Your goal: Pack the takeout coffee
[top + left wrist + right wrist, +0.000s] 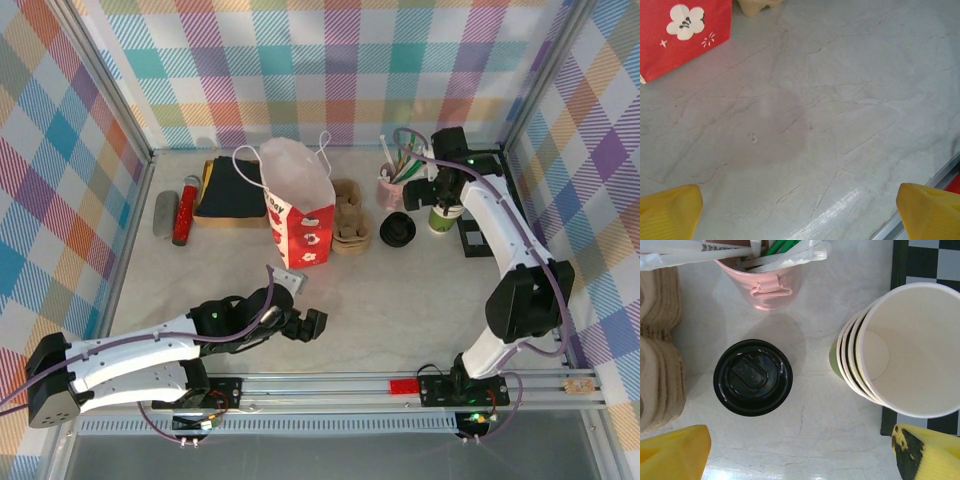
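Note:
A black round lid (753,377) sits on the table, seen from straight above; no cup body shows under it. It appears low and dark (397,230) in the top view. To its right is a nested stack of white-rimmed, green-banded cups (900,350), also visible from above (443,215), with no lid. A lidded takeout coffee is out of view. My right gripper (800,460) hangs open above the bare table between lid and cup stack, its spot in the top view (441,186). My left gripper (800,215) is open and empty, low over the near table (312,325).
A red and white paper bag (297,215) stands open mid-table, with brown cardboard cup carriers (350,215) beside it. A pink cup of straws (765,282) is behind the lid. Dark cloth (230,188) and a red cylinder (185,210) lie at the back left.

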